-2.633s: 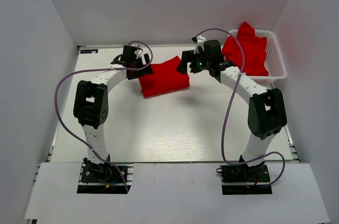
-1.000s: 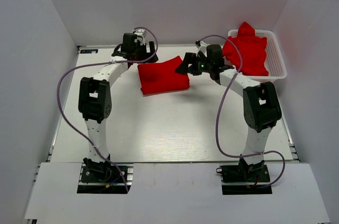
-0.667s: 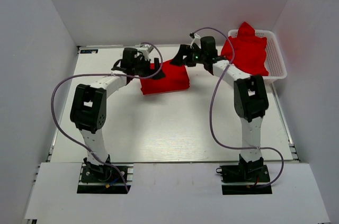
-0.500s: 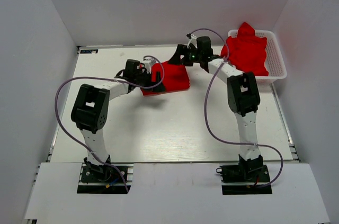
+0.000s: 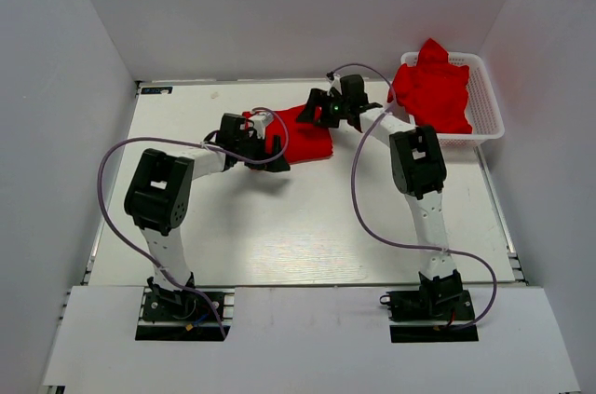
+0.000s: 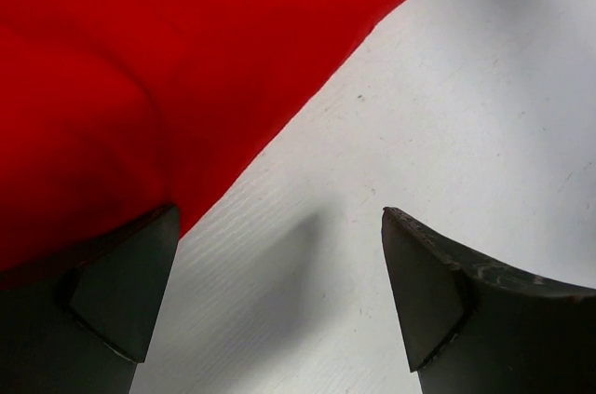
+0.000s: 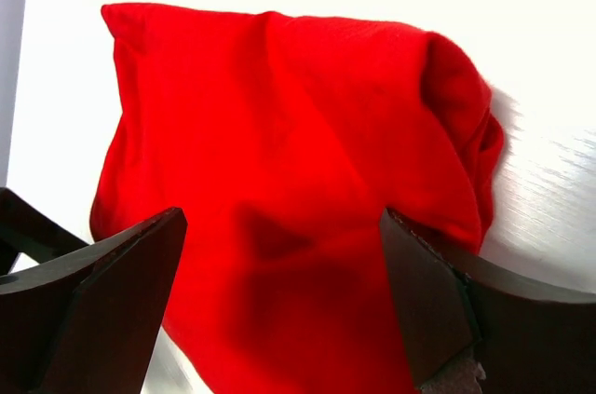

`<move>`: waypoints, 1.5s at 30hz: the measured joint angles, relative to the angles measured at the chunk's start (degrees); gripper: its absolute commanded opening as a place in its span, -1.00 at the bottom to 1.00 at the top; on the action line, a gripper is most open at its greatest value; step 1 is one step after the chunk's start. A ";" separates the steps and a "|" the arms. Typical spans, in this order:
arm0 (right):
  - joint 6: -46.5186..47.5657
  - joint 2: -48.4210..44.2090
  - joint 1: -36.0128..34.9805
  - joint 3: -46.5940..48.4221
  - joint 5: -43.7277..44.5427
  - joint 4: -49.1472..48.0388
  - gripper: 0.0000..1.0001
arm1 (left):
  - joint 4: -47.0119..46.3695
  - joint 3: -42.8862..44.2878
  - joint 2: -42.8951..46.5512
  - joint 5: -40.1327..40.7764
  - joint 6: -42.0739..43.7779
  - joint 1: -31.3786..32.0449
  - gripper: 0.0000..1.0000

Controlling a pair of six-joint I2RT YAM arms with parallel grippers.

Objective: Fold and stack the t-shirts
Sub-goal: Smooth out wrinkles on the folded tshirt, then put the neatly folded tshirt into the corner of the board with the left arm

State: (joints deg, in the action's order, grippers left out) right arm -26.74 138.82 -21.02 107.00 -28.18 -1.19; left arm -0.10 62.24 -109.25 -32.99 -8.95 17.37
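A folded red t-shirt [image 5: 305, 136] lies on the white table toward the back. My left gripper [image 5: 267, 146] is open at its near-left edge. In the left wrist view the t-shirt [image 6: 140, 59] fills the upper left, one finger [image 6: 116, 296] touches its edge, and the other finger [image 6: 438, 305] is over bare table. My right gripper [image 5: 318, 111] is open over the shirt's far edge. In the right wrist view the t-shirt [image 7: 279, 180] lies between and below the spread fingers [image 7: 98, 305]. More red t-shirts [image 5: 432, 87] are heaped in the basket.
A white lattice basket [image 5: 486, 107] stands at the back right corner of the table [image 5: 298, 226]. White walls close in on the left, back and right. Purple cables loop beside both arms.
My left gripper has moved from the shirt's far-left corner down to its near-left edge. My right gripper has moved left, over the shirt's far edge. The shirt has stayed in about the same place.
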 measured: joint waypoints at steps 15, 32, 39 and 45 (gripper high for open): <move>7.48 -34.95 0.07 -19.50 10.86 2.71 0.81 | 18.32 15.87 12.59 20.35 -2.99 -1.36 1.00; 5.68 -57.44 0.02 -56.22 30.51 1.53 0.81 | 24.44 27.45 -13.44 32.22 -7.76 -2.78 0.34; 4.85 -59.95 0.02 -57.27 33.27 1.60 0.81 | 21.86 29.44 -15.82 32.87 -9.09 -2.75 -0.68; 4.92 -60.54 0.02 -57.24 35.56 2.10 0.81 | 22.32 30.42 -16.04 34.69 -8.44 -2.75 -1.00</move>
State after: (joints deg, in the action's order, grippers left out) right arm -21.82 78.28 -20.99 49.76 7.38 0.91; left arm 22.22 92.66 -125.29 1.69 -17.39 14.61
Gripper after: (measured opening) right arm 0.907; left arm 0.025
